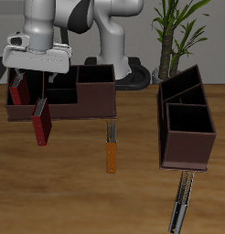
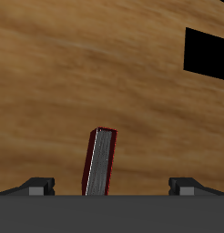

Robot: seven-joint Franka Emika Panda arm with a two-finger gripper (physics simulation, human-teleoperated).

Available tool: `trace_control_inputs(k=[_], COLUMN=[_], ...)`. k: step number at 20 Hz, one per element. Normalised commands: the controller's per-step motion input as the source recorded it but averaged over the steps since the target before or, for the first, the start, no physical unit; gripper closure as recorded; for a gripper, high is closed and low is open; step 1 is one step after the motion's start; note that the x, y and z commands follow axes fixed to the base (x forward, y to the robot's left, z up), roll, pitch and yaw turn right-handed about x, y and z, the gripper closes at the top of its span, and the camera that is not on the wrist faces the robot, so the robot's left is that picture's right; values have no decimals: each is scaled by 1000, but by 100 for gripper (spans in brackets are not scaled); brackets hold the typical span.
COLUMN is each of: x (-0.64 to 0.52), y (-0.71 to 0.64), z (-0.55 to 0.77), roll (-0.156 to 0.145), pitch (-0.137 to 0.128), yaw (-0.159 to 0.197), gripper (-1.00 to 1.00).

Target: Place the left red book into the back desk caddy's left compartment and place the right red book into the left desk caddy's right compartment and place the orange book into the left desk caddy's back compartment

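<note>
My gripper point(image 1: 28, 84) hangs over the table beside the front wall of the back desk caddy point(image 1: 82, 101). Its fingers point(image 2: 37, 187) stand wide apart, so it is open. The right red book point(image 1: 41, 124) stands upright just below it, in front of that caddy, and shows between the fingers in the wrist view point(image 2: 100, 164), touching neither. The orange book point(image 1: 112, 151) stands upright mid-table. The left red book point(image 1: 181, 203) stands inside the left end of the back desk caddy.
The robot's base and a potted plant point(image 1: 174, 37) stand at the back of the table. Both caddies are dark brown with open compartments.
</note>
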Motion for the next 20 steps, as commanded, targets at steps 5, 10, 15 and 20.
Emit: trace_control_inputs(k=[5, 10, 15, 20], x=[91, 78, 9, 37], y=[75, -79, -16, 81], z=[-269, -255, -299, -268], roll=[31, 25, 26, 6], pitch=[-22, 3, 7, 39], yaw=[-29, -21, -21, -6], gripper=[-100, -100, -100, -100])
